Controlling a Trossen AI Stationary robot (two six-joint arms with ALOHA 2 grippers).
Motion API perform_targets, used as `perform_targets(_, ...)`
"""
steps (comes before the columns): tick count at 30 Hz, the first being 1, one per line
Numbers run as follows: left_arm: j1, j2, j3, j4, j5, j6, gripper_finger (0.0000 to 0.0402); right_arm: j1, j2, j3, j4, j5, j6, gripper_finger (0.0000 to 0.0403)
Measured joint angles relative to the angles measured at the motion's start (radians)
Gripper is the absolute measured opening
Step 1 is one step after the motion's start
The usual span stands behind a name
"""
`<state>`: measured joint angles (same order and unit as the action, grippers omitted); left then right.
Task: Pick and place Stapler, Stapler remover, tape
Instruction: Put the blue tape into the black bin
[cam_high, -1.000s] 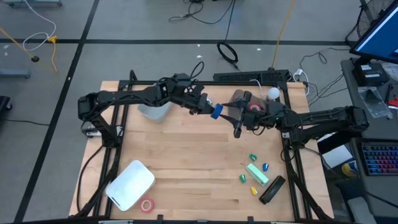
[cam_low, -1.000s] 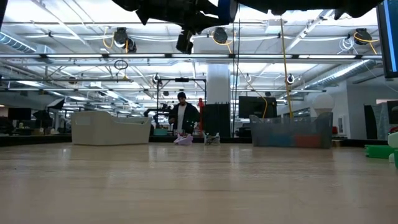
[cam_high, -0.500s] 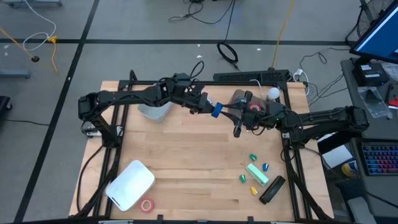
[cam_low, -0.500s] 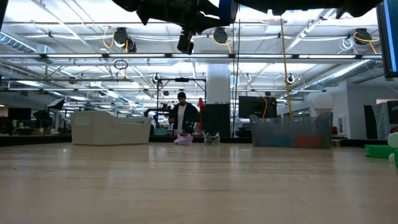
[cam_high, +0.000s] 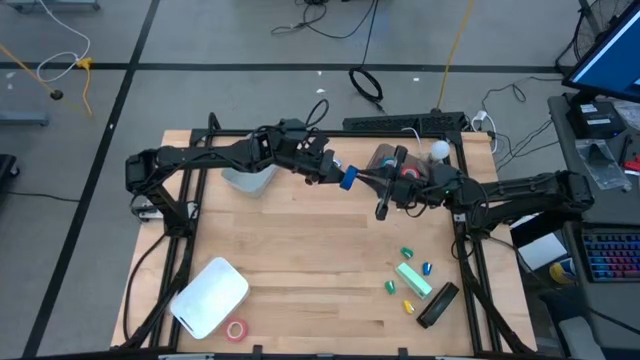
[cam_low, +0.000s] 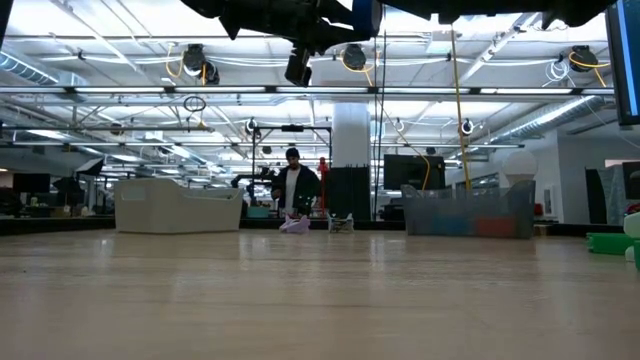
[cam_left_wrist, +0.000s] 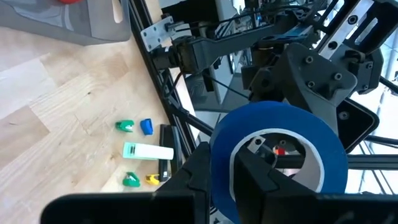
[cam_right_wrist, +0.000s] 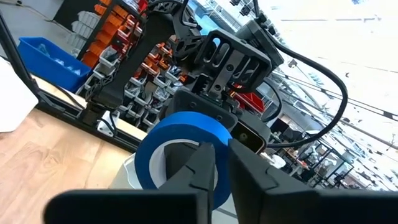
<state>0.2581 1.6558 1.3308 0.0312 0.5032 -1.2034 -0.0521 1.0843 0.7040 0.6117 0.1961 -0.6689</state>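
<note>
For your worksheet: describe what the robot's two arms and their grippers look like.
Both arms are dark, nearly black, built of jointed segments with thin cables along them. The left gripper and right gripper each end in two slim dark fingers.

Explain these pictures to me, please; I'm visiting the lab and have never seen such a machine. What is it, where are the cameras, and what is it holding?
It is a robot with two dark arms at a wooden table. One camera looks straight down, one sits level with the tabletop, and one rides on each wrist. The left arm and right arm meet in mid-air. Both pairs of jaws are closed on one blue tape, as if passing it over. On the table lie a white bin, a red tape, a stapler and small coloured pieces. A grey bin stands near the far edge.
</note>
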Motion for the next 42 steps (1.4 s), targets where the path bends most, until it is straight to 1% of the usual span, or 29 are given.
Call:
perform_targets(4, 0.000, 0.001, 0.000, 0.002, -0.012, -0.003, 0.0037, 0.000, 0.000, 0.000, -0.008, 0.041, 0.002, 0.0010)
perform_targets(8, 0.001, 0.002, 0.000, 0.021, -0.013, -0.005, 0.0037, 0.000, 0.000, 0.002, -0.017, 0.043, 0.001, 0.0008)
perform_targets(10, 0.004, 0.002, 0.000, 0.031, -0.009, -0.005, 0.0037, 0.000, -0.001, 0.003, -0.024, 0.044, -0.014, 0.0014)
perform_targets(13, 0.010, 0.002, -0.001, 0.031, -0.004, -0.004, 0.0037, 0.000, -0.001, 0.003, -0.036, 0.047, -0.042, 0.0038)
perform_targets(16, 0.011, 0.002, -0.001, 0.036, 0.007, -0.004, 0.0037, 0.000, 0.000, 0.003, -0.040, 0.046, -0.050, 0.0076)
perform_targets(18, 0.010, 0.002, 0.000, 0.061, 0.026, -0.003, 0.0037, -0.001, 0.002, 0.003, -0.050, 0.071, -0.048, 0.0104)
perform_targets(21, 0.011, 0.004, 0.000, 0.057, 0.027, -0.005, 0.0037, -0.001, 0.004, 0.002, -0.066, 0.094, -0.054, 0.0139)
perform_targets(23, 0.011, 0.004, 0.000, 0.058, 0.021, -0.004, 0.0037, -0.001, 0.004, 0.002, -0.059, 0.092, -0.053, 0.0153)
perform_targets(25, 0.011, 0.004, 0.000, 0.055, 0.024, -0.004, 0.0037, -0.001, 0.003, 0.002, -0.056, 0.091, -0.053, 0.0159)
perform_targets(29, 0.004, 0.008, 0.001, 0.060, 0.023, -0.004, 0.0037, -0.001, 0.004, 0.001, -0.021, 0.092, -0.055, 0.0153)
perform_targets(36, -0.008, 0.031, 0.002, 0.067, 0.027, -0.012, 0.0037, -0.001, 0.004, 0.008, -0.010, 0.089, -0.051, 0.0122)
perform_targets(39, -0.008, 0.030, 0.002, 0.074, 0.026, -0.008, 0.0037, 0.000, 0.004, 0.008, -0.015, 0.087, -0.051, 0.0098)
perform_targets(42, -0.005, 0.030, 0.002, 0.077, 0.020, 0.021, 0.0037, 0.000, 0.004, 0.009, -0.018, 0.088, -0.050, 0.0063)
